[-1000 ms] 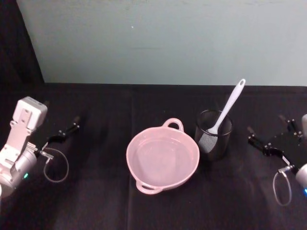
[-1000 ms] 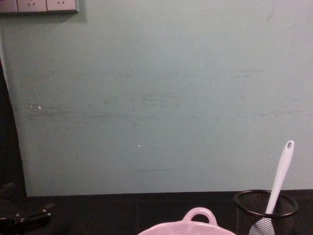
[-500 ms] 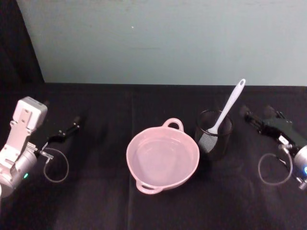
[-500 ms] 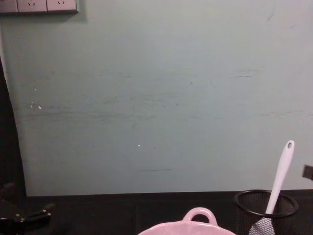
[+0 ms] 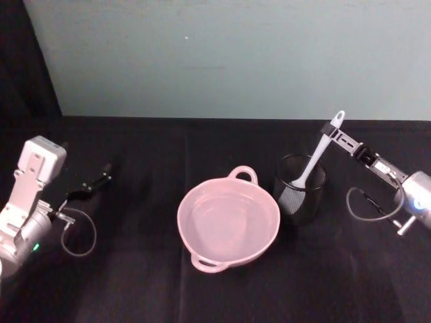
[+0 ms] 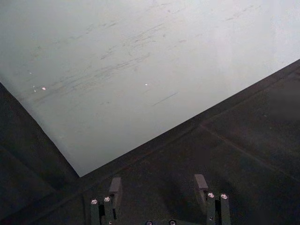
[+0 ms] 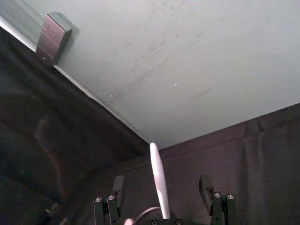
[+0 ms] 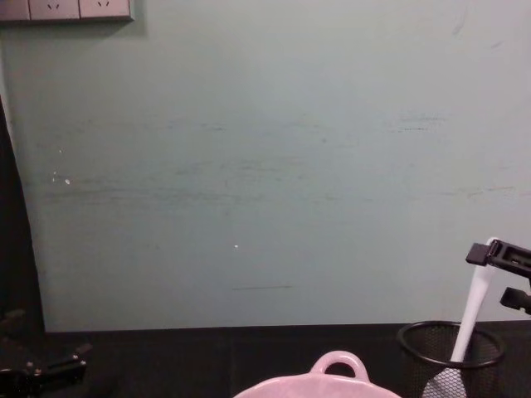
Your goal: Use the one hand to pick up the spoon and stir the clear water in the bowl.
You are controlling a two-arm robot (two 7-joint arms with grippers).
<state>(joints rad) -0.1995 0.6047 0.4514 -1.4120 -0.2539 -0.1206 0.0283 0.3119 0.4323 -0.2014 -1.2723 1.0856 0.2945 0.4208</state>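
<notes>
Zero steps are done: spoon (image 5: 311, 166) is straddled by the spread right gripper (image 7: 160, 183), bowl (image 5: 183, 210) unstirred; left gripper (image 6: 158, 185) is parked spread, far left.

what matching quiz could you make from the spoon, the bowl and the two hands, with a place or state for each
Things:
1. spoon
2. bowl
3. right hand
4. left hand

Place or state:
a. open, parked at the left of the table
b. standing in the black mesh cup
c. open, a finger on each side of the spoon's handle
d. pink, mid-table, left of the mesh cup

Pairs: 1-b, 2-d, 3-c, 4-a
</notes>
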